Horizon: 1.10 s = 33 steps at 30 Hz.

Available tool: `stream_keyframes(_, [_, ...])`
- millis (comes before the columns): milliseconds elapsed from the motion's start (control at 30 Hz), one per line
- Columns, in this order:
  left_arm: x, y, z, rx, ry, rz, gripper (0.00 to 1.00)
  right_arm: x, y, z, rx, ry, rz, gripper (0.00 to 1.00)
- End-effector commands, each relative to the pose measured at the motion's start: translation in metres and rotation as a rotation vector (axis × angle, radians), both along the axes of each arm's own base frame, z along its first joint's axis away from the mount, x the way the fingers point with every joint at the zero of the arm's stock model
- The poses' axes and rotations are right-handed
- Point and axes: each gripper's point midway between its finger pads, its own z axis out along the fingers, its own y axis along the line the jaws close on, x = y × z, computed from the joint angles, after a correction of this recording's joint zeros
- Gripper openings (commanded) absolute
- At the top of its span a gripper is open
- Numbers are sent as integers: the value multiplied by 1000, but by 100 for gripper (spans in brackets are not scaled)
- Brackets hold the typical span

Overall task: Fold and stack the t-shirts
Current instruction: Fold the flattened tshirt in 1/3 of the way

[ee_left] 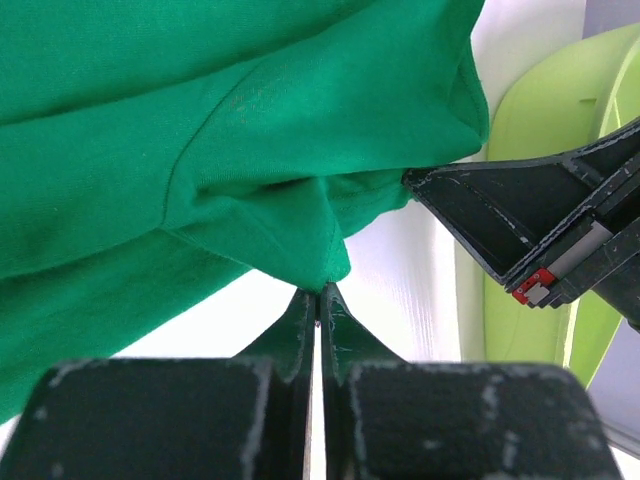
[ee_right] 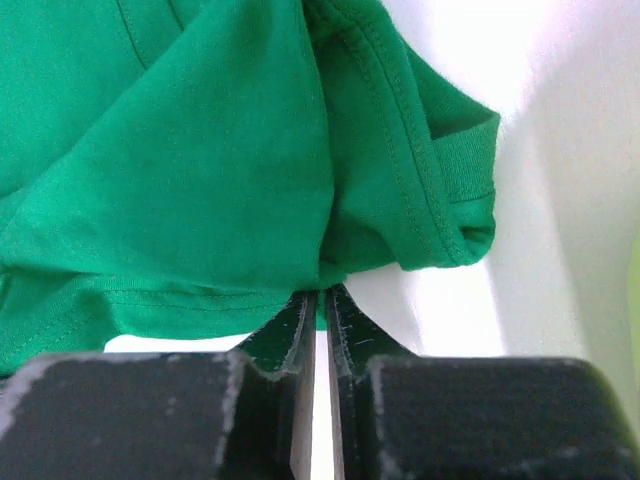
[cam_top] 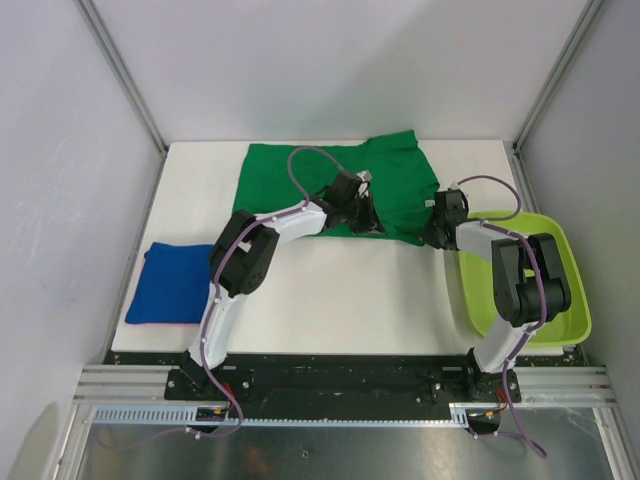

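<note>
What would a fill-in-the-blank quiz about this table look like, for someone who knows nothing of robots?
1. The left gripper and right gripper are both shut on the spread-out t-shirt, whose colour is ____.
2. The folded t-shirt at the left edge of the table is ____ in colour.
3. The lime-green tub sits on the table's ____ side.

Missing words: green; blue; right.

The left arm [cam_top: 240, 262] and right arm [cam_top: 522, 280] are built of white links and black joint housings. A purple-grey cable [cam_top: 298, 165] is run along each. The black jaws are scuffed pale.
</note>
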Motion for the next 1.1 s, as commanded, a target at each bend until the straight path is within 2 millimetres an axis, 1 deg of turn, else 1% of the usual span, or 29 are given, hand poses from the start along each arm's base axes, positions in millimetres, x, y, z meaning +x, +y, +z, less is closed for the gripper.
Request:
stream_keyframes(0, [14,-9,22,-44,-48,8,0,6,0,15,10,-26,-14,5])
stream_keyframes(33, [16,-9,23,-45,-52,8,0,7,-1,19,13,-28,-15,3])
stream_keyframes(100, [21,-7,24,-46,-63,9,0,10,-2,26,21,-37,-15,1])
stream_keyframes(367, [47,-8,38,-62,-135,15,0,27,-3,52,82,-87,-30,0])
stream_keyframes(467, [56,-9,35,-66,-136,24,0,38,-1,61,106,-108,-31,0])
stream_keyframes(567, [63,-10,31,-69,-136,34,0,49,2,61,128,-117,-30,0])
stream_keyframes(733, [75,-12,25,-76,-129,61,0,68,0,56,180,-137,-54,0])
stream_keyframes(933, [87,-16,20,-88,-123,96,0,90,0,49,202,-153,-63,0])
stream_keyframes(1067, [94,-19,18,-100,-124,110,1,105,-2,51,215,-177,-72,0])
